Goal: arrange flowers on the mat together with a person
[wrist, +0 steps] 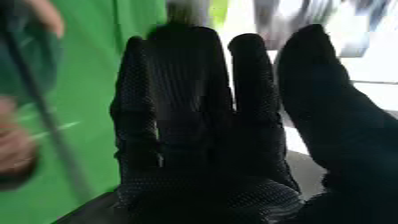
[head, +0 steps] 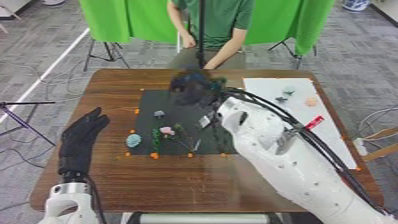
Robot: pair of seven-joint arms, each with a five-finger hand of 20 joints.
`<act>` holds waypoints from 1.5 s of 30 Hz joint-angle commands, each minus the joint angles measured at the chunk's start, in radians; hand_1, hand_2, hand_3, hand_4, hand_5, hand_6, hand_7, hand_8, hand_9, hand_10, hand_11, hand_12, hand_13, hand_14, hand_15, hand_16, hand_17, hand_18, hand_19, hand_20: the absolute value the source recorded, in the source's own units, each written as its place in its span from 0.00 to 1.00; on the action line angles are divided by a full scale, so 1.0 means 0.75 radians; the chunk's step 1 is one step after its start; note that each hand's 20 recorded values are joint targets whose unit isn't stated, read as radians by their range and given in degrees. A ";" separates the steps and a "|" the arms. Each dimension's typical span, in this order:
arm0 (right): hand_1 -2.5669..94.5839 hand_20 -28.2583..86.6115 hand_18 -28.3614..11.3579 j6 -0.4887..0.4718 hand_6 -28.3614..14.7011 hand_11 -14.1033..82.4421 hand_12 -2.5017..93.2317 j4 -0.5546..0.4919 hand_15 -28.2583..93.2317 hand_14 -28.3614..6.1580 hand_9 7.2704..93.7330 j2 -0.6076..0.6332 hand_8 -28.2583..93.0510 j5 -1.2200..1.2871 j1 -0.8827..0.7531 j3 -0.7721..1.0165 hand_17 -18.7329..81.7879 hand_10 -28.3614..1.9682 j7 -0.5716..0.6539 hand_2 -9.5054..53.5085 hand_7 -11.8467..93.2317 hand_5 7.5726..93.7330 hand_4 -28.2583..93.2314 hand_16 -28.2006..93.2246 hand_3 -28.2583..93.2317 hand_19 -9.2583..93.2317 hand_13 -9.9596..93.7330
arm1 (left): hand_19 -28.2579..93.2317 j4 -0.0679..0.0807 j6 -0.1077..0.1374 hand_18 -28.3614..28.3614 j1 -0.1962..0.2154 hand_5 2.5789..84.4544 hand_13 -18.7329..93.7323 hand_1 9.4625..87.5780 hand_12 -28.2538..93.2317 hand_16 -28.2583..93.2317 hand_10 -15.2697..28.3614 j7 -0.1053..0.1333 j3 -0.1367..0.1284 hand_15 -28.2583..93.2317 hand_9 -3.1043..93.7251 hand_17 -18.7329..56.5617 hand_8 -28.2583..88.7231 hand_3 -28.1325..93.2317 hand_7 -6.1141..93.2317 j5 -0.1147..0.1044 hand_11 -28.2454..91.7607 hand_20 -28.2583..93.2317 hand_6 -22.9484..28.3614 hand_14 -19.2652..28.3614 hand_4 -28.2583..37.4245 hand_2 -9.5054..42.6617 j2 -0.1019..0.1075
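- black-gloved, my right hand (head: 191, 89) hangs above the far edge of the dark mat (head: 151, 103), wide, its fingers straight.
- my left hand (head: 80, 137) is left of the mat, its fingers straight too.
- i see a pink flower (head: 167, 130) and a grey-blue flower (head: 159, 114) on the mat, a pale blue flower (head: 133, 140) at its left edge.
- a peach flower (head: 311, 101) and a green flower (head: 289, 90) are on the white sheet (head: 260, 86).

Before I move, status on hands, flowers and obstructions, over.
Left hand open, left of black mat. Right hand open above mat's far end. Pink flower on mat. Right arm overhangs mat's right side.
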 commanded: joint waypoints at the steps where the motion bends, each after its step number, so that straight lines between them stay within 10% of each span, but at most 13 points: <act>1: 0.34 0.55 0.36 0.166 0.70 0.28 0.21 -0.338 0.55 0.48 0.65 -0.063 0.13 0.701 -0.544 0.611 0.45 0.47 0.038 0.12 0.29 0.63 0.06 0.42 0.83 0.46 0.69 | 0.28 -0.008 -0.016 0.67 0.032 0.56 0.51 0.30 0.35 0.23 0.66 -0.005 -0.028 0.33 0.52 0.38 0.19 0.74 0.18 0.000 0.39 0.38 0.54 0.73 0.15 0.23 -0.010; 7: 0.20 0.50 0.34 0.030 0.63 0.20 0.18 -0.367 0.33 0.37 0.45 -0.276 0.16 1.400 -0.990 0.947 0.38 0.41 -0.101 0.22 0.22 0.49 0.08 0.43 0.82 0.27 0.48 | 0.28 -0.006 -0.035 0.67 0.034 0.56 0.51 0.30 0.35 0.23 0.66 0.007 -0.024 0.33 0.52 0.38 0.19 0.75 0.18 0.003 0.39 0.38 0.53 0.74 0.15 0.22 -0.026; 19: 0.11 0.47 0.47 0.439 0.62 0.18 0.13 -0.447 0.27 0.50 0.34 -0.305 0.16 1.382 -1.385 0.906 0.36 0.48 -0.328 0.27 0.20 0.35 0.07 0.36 0.85 0.10 0.36 | 0.28 0.002 -0.073 0.67 0.022 0.56 0.51 0.31 0.35 0.23 0.66 0.018 -0.029 0.33 0.52 0.38 0.19 0.74 0.18 0.021 0.39 0.38 0.53 0.73 0.15 0.21 -0.036; 25: 0.10 0.45 0.56 0.454 0.58 0.16 0.11 -0.445 0.26 0.59 0.27 -0.337 0.15 1.415 -1.373 0.885 0.34 0.55 -0.386 0.28 0.21 0.33 0.07 0.33 0.88 0.08 0.33 | 0.27 0.024 -0.185 0.65 0.010 0.54 0.48 0.48 0.35 0.23 0.61 0.051 -0.061 0.32 0.46 0.40 0.19 0.70 0.19 0.141 0.38 0.38 0.52 0.67 0.23 0.05 -0.052; 29: 0.10 0.45 0.58 0.388 0.58 0.15 0.11 -0.457 0.26 0.58 0.26 -0.324 0.15 1.409 -1.402 0.919 0.34 0.55 -0.418 0.28 0.21 0.31 0.07 0.32 0.89 0.08 0.32 | 0.26 0.041 -0.198 0.64 -0.001 0.51 0.45 0.51 0.35 0.23 0.58 0.072 -0.057 0.31 0.43 0.40 0.19 0.69 0.20 0.125 0.38 0.39 0.50 0.64 0.25 0.00 -0.055; 34: 0.10 0.44 0.57 0.303 0.58 0.16 0.11 -0.467 0.26 0.58 0.26 -0.351 0.15 1.423 -1.432 0.997 0.34 0.55 -0.440 0.27 0.21 0.30 0.07 0.32 0.89 0.08 0.32 | 0.26 0.043 -0.103 0.64 -0.004 0.50 0.46 0.38 0.35 0.23 0.61 0.118 -0.006 0.31 0.45 0.40 0.19 0.73 0.18 -0.023 0.36 0.39 0.51 0.67 0.23 0.00 -0.042; 45: 0.11 0.43 0.56 0.103 0.55 0.17 0.10 -0.422 0.27 0.59 0.30 -0.414 0.16 1.374 -1.196 1.149 0.33 0.51 -0.347 0.26 0.19 0.35 0.07 0.30 0.88 0.08 0.33 | 0.25 0.048 -0.120 0.65 -0.024 0.53 0.48 0.29 0.35 0.23 0.64 0.140 -0.005 0.31 0.49 0.40 0.20 0.75 0.16 -0.007 0.36 0.39 0.52 0.70 0.18 0.06 -0.085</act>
